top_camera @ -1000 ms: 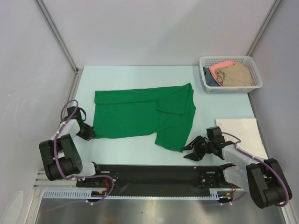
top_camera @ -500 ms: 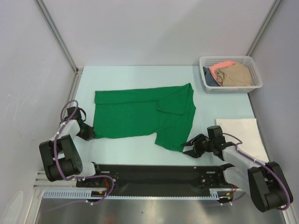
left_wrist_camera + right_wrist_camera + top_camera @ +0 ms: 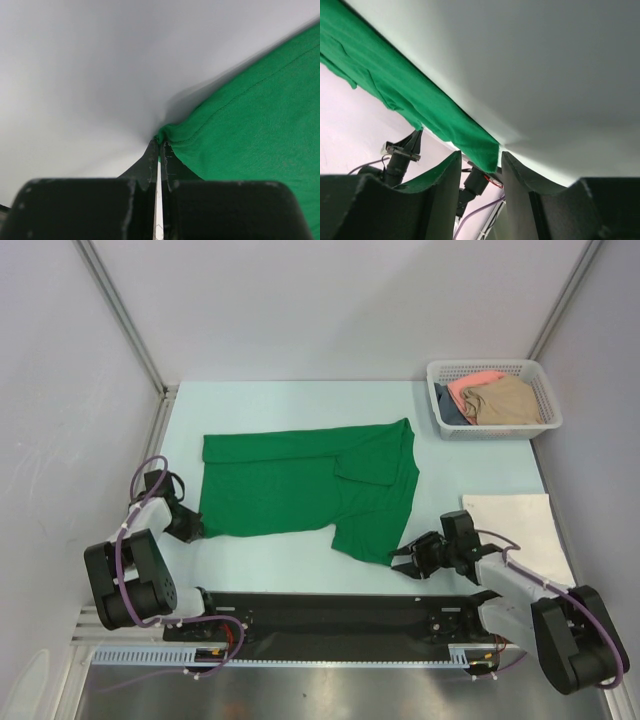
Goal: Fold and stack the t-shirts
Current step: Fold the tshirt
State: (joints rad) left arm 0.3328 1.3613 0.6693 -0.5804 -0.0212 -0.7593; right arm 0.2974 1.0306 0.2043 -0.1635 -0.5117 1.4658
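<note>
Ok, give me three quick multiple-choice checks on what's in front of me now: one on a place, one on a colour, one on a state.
1. Where does the basket stand?
A. at the far right corner of the table
B. at the near left corner
C. in the middle

2. What colour is the spread-out t-shirt?
A. salmon-pink
B. bright green
C. dark blue

3. How is the left claw?
A. wide open, clear of any cloth
B. shut on the spread-out t-shirt's corner
C. out of view

Answers:
1 A: the top view shows it far back on the right.
2 B: the laid-out cloth is green.
3 B: the left wrist view shows it closed, pinching the hem.
</note>
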